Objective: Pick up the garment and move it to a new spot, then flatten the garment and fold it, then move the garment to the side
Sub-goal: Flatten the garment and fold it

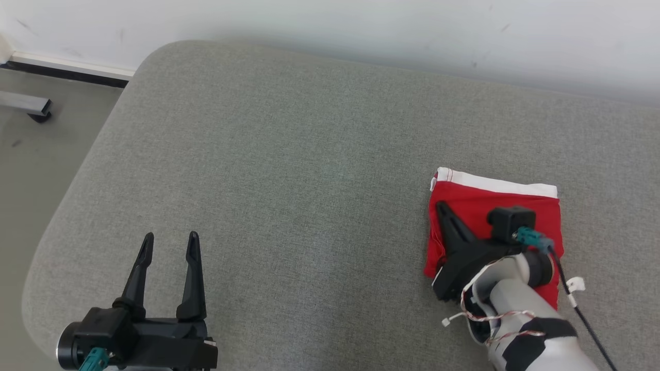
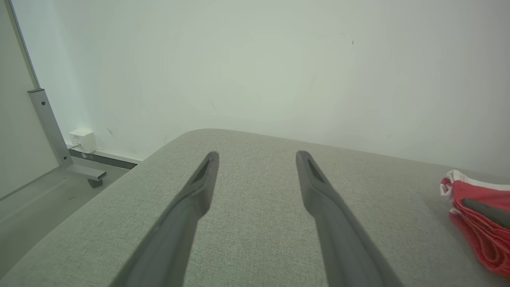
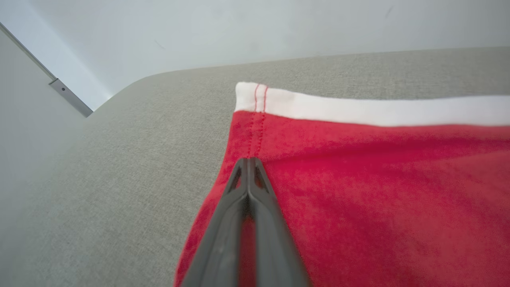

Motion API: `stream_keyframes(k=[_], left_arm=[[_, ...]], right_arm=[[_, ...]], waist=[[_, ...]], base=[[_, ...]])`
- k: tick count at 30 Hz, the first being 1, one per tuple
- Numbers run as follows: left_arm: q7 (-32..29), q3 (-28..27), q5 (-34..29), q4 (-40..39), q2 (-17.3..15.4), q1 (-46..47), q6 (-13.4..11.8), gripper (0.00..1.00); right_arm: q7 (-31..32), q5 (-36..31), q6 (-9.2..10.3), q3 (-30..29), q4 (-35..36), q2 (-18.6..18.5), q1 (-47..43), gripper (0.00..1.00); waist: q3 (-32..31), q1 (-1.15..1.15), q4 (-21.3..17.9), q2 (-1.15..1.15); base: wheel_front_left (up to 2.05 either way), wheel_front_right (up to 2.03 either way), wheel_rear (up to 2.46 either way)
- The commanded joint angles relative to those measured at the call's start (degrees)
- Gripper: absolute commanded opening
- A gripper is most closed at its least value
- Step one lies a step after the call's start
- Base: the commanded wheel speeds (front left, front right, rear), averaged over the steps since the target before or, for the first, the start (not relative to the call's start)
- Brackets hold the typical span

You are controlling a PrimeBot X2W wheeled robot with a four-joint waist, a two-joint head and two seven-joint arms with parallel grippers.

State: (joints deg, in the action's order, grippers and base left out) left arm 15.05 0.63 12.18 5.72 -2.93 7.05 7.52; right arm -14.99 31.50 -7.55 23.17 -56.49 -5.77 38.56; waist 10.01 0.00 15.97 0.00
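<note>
This looks like a plain test room or lab, not a home: a bare white wall (image 1: 361,26), a smooth grey floor (image 1: 31,154), a cloth-covered grey surface (image 1: 289,154), a wheeled metal frame (image 2: 51,131) and a small white wall box (image 2: 83,140).

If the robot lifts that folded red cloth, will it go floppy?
Probably floppy: the red garment is soft fabric in loose layers. It likely unfolds if lifted by one edge. Pushed by the shut right pincer, it may bunch.

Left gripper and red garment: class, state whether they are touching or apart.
Apart. Head view: the left gripper stands open over the cushion, a wide grey stretch separating it from the red garment.
</note>
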Motion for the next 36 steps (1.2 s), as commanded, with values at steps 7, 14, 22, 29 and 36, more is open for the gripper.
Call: stream_keyframes(k=[7, 14, 22, 29, 36], left_arm=[[0.2, 0.2, 0.2, 0.1, 0.1, 0.9, -0.1, 1.00], [0.2, 0.2, -0.3, 0.0, 0.1, 0.7, -0.1, 1.00], [0.2, -0.7, -1.2, 0.0, 0.1, -0.5, -0.1, 1.00], [0.2, -1.8, -2.2, -0.5, 0.1, -1.4, -0.1, 1.00], [0.2, -2.7, -3.1, -0.5, 0.1, -2.5, -0.1, 1.00]], right_arm=[[-0.1, -0.5, 0.17, 2.4, 5.3, 2.1, -5.9, 0.00], [-0.1, -2.2, 0.18, 1.6, 10.7, 2.6, -7.4, 0.00], [-0.1, -6.4, 0.18, -2.1, 20.1, -0.3, -10.4, 0.00], [-0.1, -9.3, 0.18, -5.8, 27.5, -4.0, -14.8, 0.00], [-0.1, -11.1, 0.18, -9.3, 33.0, -6.6, -20.3, 0.00]], waist=[[0.5, 0.00, 0.4, 0.00], [0.3, 0.00, -0.5, 0.00], [-1.8, 0.00, -3.3, 0.00], [-3.5, 0.00, -7.1, 0.00], [-5.2, 0.00, -11.1, 0.00]], base=[[0.00, 0.00, 0.00], [0.00, 0.00, 0.00], [0.00, 0.00, 0.00], [0.00, 0.00, 0.00], [0.00, 0.00, 0.00]])
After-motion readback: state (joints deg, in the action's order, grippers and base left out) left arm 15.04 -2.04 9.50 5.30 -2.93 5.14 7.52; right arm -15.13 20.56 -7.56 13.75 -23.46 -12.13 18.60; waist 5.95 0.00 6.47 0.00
